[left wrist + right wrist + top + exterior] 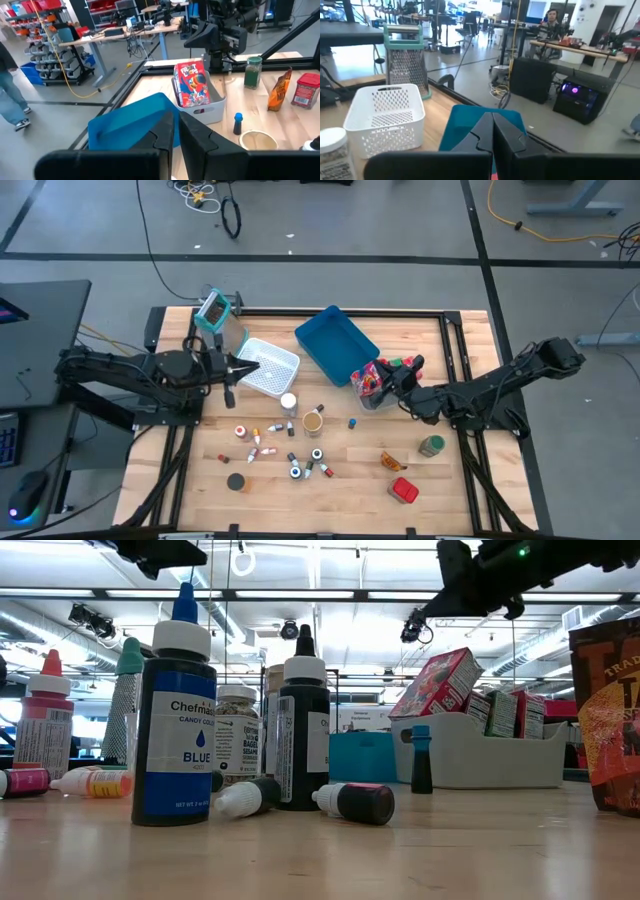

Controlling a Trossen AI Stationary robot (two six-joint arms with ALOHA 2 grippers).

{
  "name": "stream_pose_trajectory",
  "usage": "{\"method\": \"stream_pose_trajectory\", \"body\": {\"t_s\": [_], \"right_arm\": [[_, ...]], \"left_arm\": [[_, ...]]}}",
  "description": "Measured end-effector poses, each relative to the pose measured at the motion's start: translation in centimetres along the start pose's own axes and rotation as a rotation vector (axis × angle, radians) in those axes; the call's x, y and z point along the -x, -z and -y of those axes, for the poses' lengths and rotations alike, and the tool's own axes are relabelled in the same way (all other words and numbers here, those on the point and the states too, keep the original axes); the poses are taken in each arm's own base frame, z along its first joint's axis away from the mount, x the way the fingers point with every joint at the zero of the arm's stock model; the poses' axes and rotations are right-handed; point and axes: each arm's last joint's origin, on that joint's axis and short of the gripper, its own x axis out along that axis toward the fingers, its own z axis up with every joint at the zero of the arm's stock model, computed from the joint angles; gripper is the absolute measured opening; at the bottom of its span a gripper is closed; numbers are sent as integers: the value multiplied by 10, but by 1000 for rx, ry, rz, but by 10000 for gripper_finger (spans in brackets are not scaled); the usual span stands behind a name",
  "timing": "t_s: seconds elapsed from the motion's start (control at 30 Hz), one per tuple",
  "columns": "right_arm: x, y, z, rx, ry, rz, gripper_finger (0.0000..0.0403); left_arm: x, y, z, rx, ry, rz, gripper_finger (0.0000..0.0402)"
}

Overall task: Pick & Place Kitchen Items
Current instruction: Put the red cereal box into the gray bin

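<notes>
Viewing the table from overhead, the left gripper sits at about 9 o'clock from table centre, over the near-left edge of the white mesh basket, its fingers drawn together with only a thin slit between them and nothing held. The right gripper lies at about 2 o'clock from centre, over the grey bin; its fingers are likewise pressed together and empty. The grey bin already holds several items, including a red cereal-type box and further red and green packets. The blue tray stands at 12 o'clock, between basket and bin. A metal grater with teal handle stands at 10 o'clock, beyond the basket. The remaining kitchen items lie loose across the near half of the table: a white-capped jar just at 6 o'clock of the basket, a tan-lidded jar near centre, a small blue-capped bottle to its 3 o'clock, and a scatter of small dropper bottles from 7 to 6 o'clock. A green-lidded jar, an orange packet and a red tin sit at 4 to 5 o'clock. In the low view, a blue food-colour bottle and a black bottle stand upright, with two small bottles lying on their sides beside them.
</notes>
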Motion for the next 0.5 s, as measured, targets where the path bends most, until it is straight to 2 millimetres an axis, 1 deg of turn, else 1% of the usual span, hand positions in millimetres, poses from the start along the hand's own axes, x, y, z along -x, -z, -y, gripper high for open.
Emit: {"method": "stream_pose_trajectory", "body": {"t_s": [0.07,0.13,0.2,0.4,0.5], "right_arm": [[0,0,0,18,16,2,11],[0,-1,1,-6,15,6,31],[1,-2,1,-36,15,10,59],[1,3,2,-14,39,-15,153],[1,9,3,-25,41,-44,186]], "left_arm": [[0,1,0,14,1,-7,33],[0,1,0,28,1,-7,33],[0,1,0,33,0,-5,33],[-2,1,1,40,1,-11,33],[-3,1,2,52,1,-15,33]]}}
